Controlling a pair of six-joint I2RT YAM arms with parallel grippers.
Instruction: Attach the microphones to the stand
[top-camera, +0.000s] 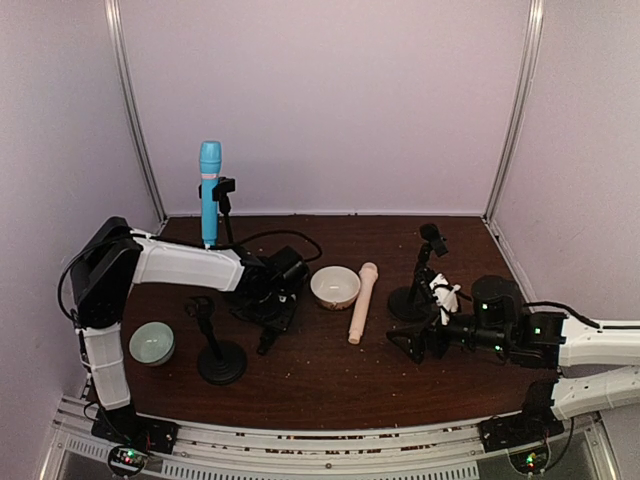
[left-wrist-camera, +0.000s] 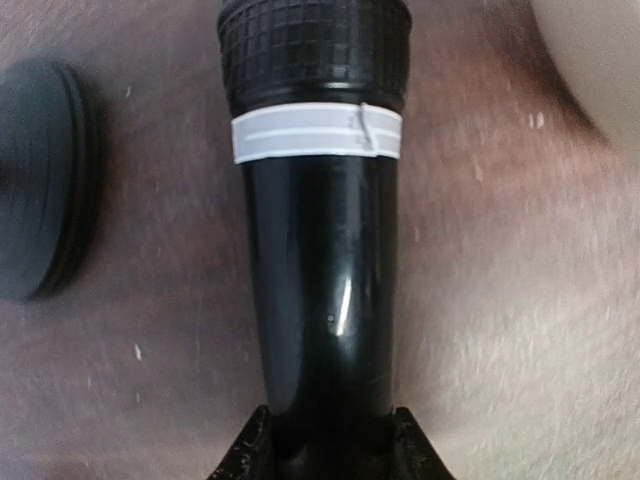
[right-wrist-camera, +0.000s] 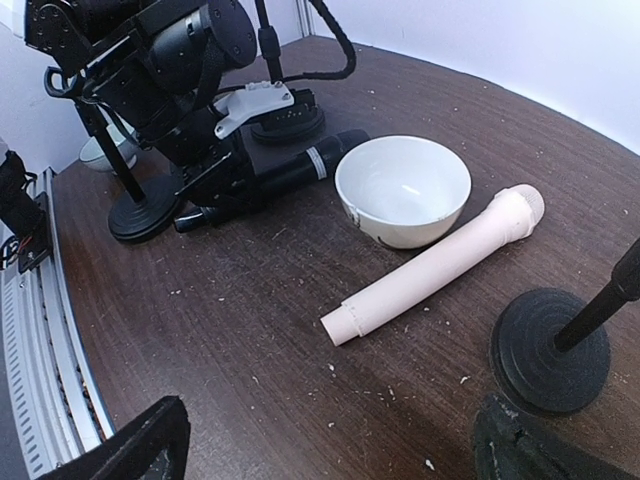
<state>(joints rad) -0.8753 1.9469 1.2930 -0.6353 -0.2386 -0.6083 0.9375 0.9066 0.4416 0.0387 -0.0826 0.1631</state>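
Toward bowl (right-wrist-camera: 400, 228), head-first, flat black microphone (right-wrist-camera: 285, 176).

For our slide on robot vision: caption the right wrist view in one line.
Cream-pink microphone lies beside the white bowl; behind, the left gripper holds the black microphone.

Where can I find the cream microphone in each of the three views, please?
Top external: the cream mic lies right of centre, just right of the bowl.
Left wrist: not in it; this view shows the black mic in the left pincer.
Right wrist: the cream mic lies slantwise at centre-right, below the bowl.
Shared landmark: the white bowl beside it.
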